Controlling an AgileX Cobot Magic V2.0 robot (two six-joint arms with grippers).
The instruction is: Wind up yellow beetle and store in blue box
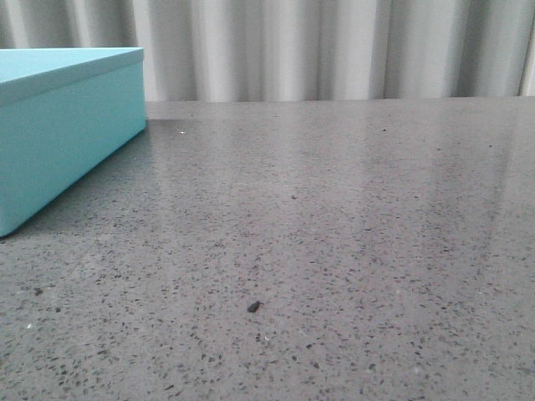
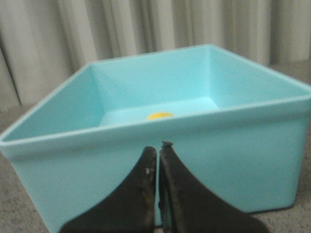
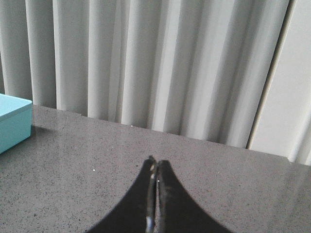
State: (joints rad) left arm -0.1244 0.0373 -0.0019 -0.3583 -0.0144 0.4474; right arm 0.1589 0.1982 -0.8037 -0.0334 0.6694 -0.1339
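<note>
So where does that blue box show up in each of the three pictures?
Front view: blue box at the far left edge, partly cut off.
Left wrist view: it fills the frame, open top, a yellow spot inside.
Right wrist view: only a corner at the left edge.
Shared landmark: the pleated curtain behind.

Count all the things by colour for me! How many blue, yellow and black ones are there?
Blue: 1, the blue box
Yellow: 1, a small yellow thing inside the box, likely the yellow beetle
Black: 2, the left gripper and the right gripper, both shut
Total: 4
</note>
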